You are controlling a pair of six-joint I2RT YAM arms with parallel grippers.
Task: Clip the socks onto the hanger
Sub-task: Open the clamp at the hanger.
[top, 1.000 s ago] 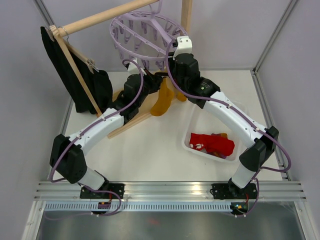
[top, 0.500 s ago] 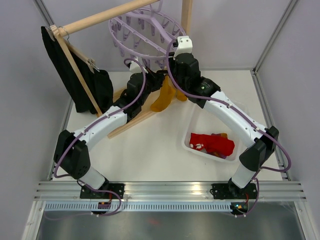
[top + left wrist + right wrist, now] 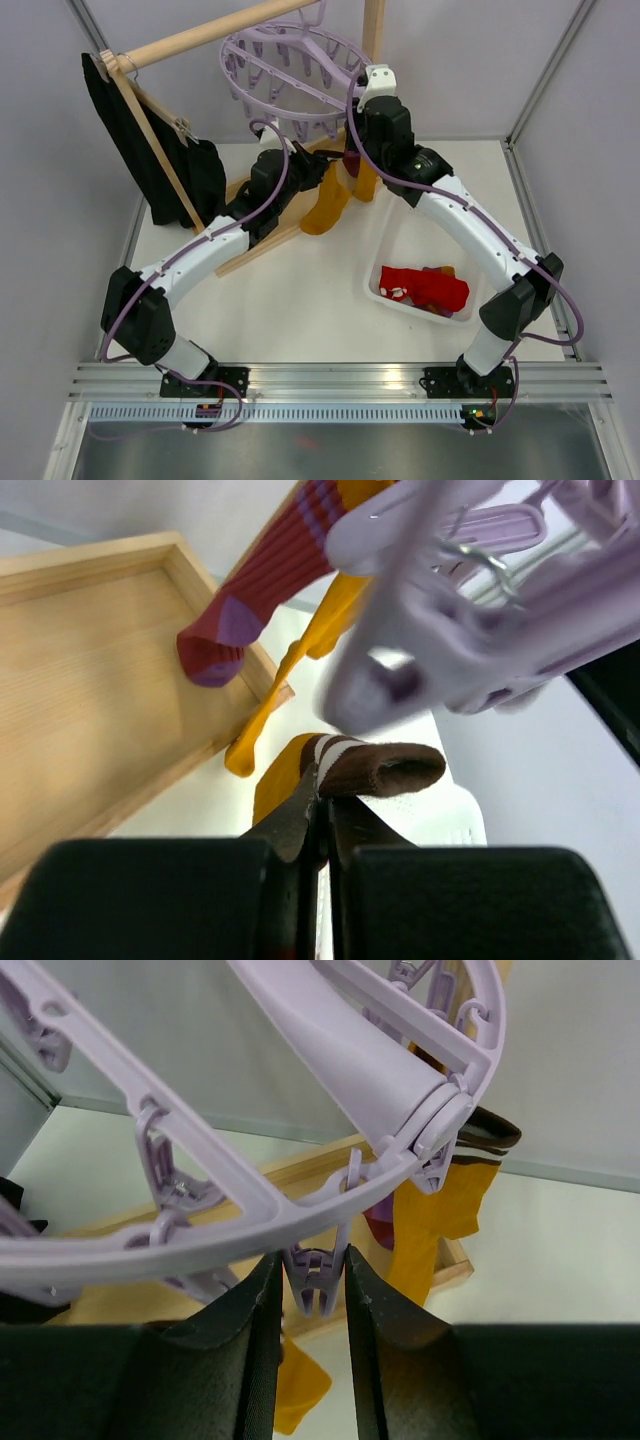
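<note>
The step in hand looks to me like clipping one sock. The round lavender plastic clip hanger (image 3: 285, 72) hangs above the far edge of the white worktop (image 3: 300, 310). My left arm's fingers (image 3: 290, 825) are fully closed, pinching the brown, white-striped cuff of a mustard-yellow fabric sock (image 3: 375, 765) just below the hanger. My right arm's fingers (image 3: 250, 1320) are partly closed, one on each side of a small lavender peg (image 3: 318, 1285) on the ring's rim, apparently squeezing it. Next, I judge, the cuff must rise between that peg's tips before the right fingers let go. A ribbed maroon sock (image 3: 260, 580) hangs clipped nearby. Red socks (image 3: 425, 287) wait in a clear tray (image 3: 378, 285) near the worktop's right edge.
</note>
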